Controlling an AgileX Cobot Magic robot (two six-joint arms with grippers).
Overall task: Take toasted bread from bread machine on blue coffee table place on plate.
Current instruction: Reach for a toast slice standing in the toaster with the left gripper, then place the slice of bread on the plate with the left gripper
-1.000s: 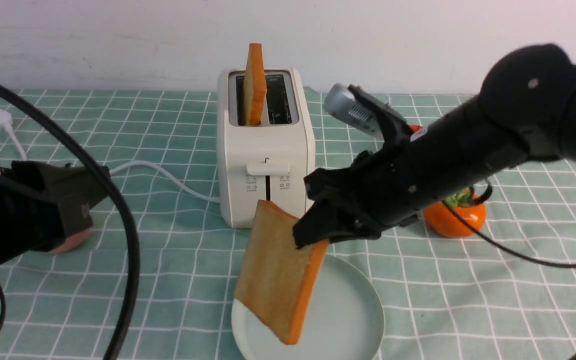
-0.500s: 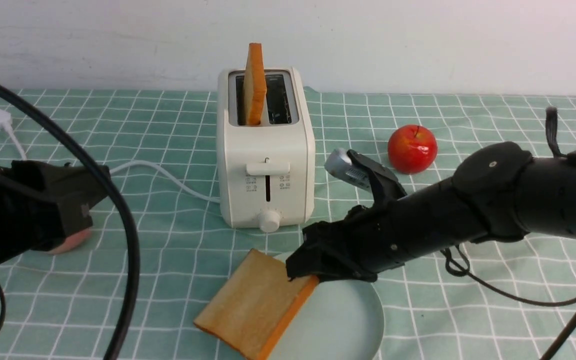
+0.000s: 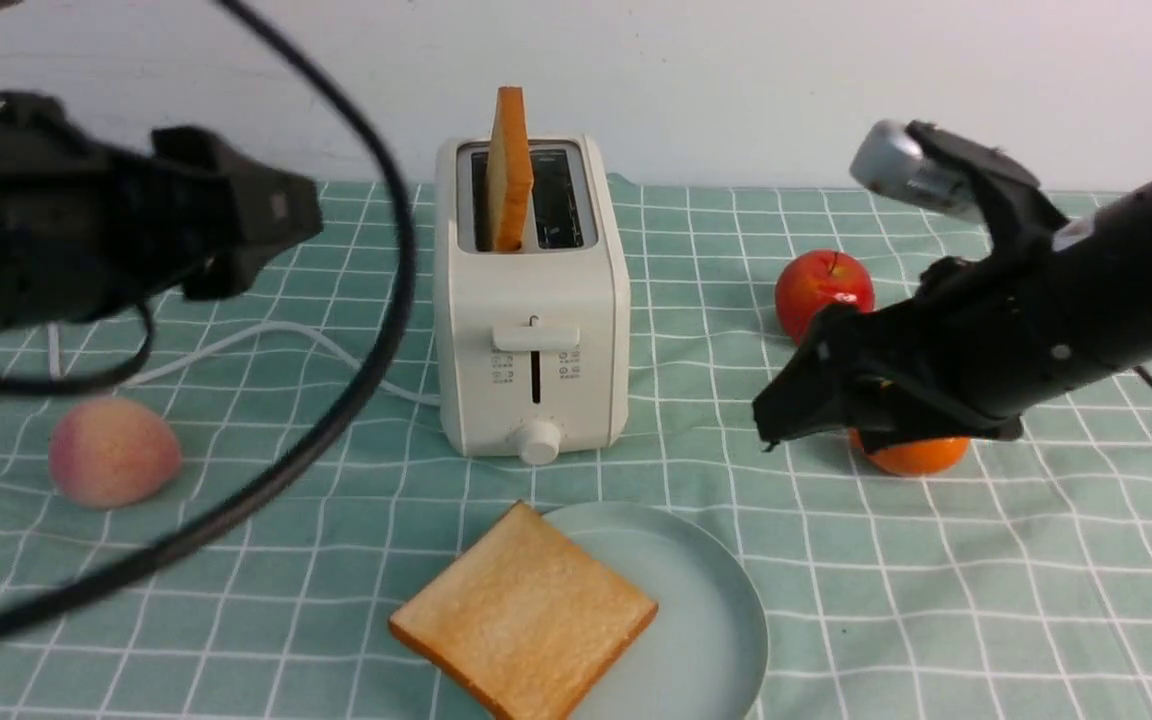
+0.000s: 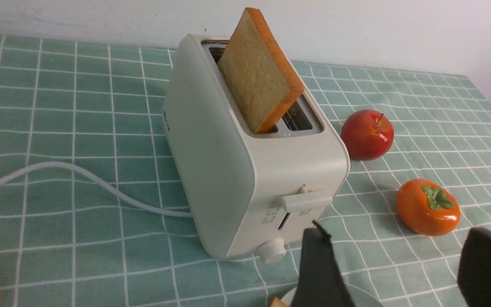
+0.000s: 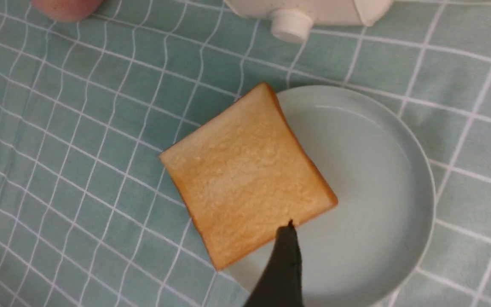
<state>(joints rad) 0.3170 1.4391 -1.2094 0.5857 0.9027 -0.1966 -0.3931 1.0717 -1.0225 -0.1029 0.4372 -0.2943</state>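
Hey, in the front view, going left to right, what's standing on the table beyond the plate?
peach → toaster → apple → persimmon, partly hidden behind the right tool.

Right claw [image 3: 786, 412] released toast slice [image 3: 524, 612], pulled back; slice flat, seemingly half off plate [image 3: 711, 600]; left claw [image 3: 276, 235] raised.

Front wide, forward; left wrist near bread machine [image 4: 228, 170], right above plate [image 5: 377, 170]
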